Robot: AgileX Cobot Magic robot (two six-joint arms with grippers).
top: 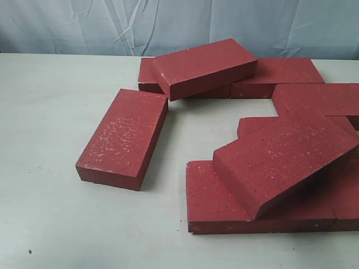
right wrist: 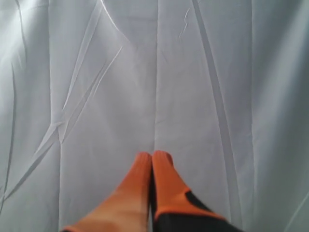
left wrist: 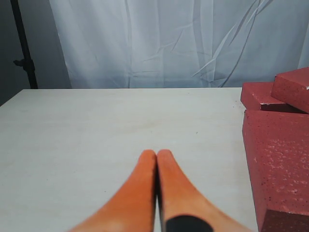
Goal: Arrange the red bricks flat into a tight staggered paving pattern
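Several dark-red bricks lie scattered on the pale table [top: 50,140]. One brick [top: 123,137] lies flat alone at the left. Another [top: 205,67] rests tilted on flat bricks at the back. A further brick [top: 283,159] leans across flat bricks at the right front [top: 216,204]. Neither gripper shows in the exterior view. My left gripper [left wrist: 156,153] is shut and empty, well above bare table, with bricks [left wrist: 280,164] off to one side. My right gripper [right wrist: 152,155] is shut and empty, facing only the white curtain.
A wrinkled white curtain [top: 179,25] hangs behind the table. A dark stand pole [left wrist: 23,46] rises beyond one table corner in the left wrist view. Bare tabletop stretches left of the lone brick and along the front.
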